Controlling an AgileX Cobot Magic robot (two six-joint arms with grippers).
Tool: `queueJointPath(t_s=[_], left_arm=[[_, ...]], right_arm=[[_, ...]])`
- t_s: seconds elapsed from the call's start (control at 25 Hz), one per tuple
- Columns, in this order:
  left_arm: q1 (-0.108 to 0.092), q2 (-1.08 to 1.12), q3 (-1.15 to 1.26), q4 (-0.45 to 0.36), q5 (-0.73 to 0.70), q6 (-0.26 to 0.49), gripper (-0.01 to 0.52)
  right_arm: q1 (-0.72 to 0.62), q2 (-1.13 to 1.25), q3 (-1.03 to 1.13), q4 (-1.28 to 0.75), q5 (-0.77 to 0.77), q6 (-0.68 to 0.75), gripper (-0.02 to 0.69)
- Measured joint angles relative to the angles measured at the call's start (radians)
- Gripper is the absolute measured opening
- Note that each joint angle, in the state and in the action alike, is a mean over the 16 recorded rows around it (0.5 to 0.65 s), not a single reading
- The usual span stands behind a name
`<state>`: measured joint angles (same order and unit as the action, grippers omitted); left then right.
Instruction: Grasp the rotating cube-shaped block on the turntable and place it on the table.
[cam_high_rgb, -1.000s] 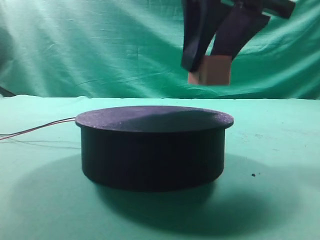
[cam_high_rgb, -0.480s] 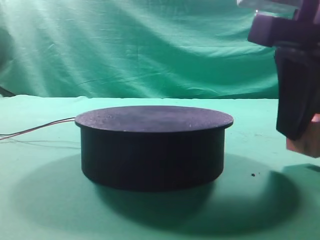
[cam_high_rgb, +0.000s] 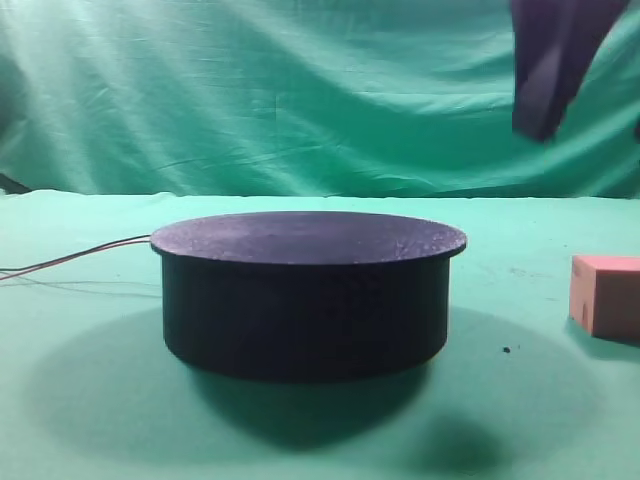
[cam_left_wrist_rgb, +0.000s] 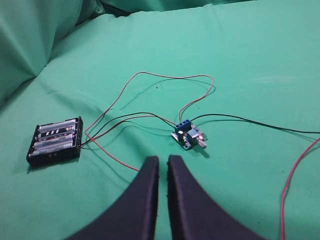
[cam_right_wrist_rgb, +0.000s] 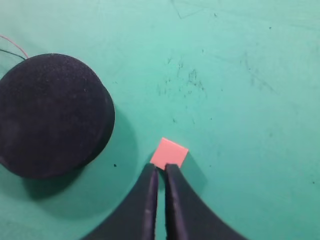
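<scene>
The salmon-pink cube-shaped block (cam_high_rgb: 607, 295) rests on the green table (cam_high_rgb: 90, 420) at the far right, apart from the black turntable (cam_high_rgb: 308, 290), whose top is bare. My right gripper (cam_high_rgb: 548, 70) hangs high above the block, and only its dark fingers show at the top edge. In the right wrist view its jaws (cam_right_wrist_rgb: 161, 167) stand nearly together with nothing between them. The block (cam_right_wrist_rgb: 170, 152) lies on the cloth below the tips, and the turntable (cam_right_wrist_rgb: 50, 112) is to the left. My left gripper (cam_left_wrist_rgb: 163, 160) is shut and empty over the cloth.
Thin wires (cam_high_rgb: 80, 255) trail left from the turntable. In the left wrist view a black battery holder (cam_left_wrist_rgb: 55, 141), a small blue circuit board (cam_left_wrist_rgb: 188, 136) and looping wires (cam_left_wrist_rgb: 150, 75) lie on the cloth. A green backdrop (cam_high_rgb: 250, 90) hangs behind.
My right gripper carried the block from above the turntable to the right and down, let it go on the table, then rose. The left gripper has not visibly moved.
</scene>
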<state>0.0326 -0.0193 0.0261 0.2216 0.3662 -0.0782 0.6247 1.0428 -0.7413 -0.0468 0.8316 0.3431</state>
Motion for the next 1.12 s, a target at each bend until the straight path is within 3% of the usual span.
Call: queueJointPath(t_s=[0.12,0.24,0.72,1.12], left_arm=[[0.0,0.0,0.0,0.0,0.0,0.0,0.0],[0.0,0.0,0.0,0.0,0.0,0.0,0.0],[0.0,0.0,0.0,0.0,0.0,0.0,0.0],[0.0,0.0,0.0,0.0,0.0,0.0,0.0]], right_arm=[[0.0,-0.093,0.03,0.01,0.006,0.008,0.023],[0.0,-0.167,0.06,0.02,-0.002,-0.003,0.002],[-0.03,-0.329,0.138,0.038,-0.143,-0.227,0.0],[-0.239,-0.601,0.435,0.043,-0.438,-0.356,0.0]])
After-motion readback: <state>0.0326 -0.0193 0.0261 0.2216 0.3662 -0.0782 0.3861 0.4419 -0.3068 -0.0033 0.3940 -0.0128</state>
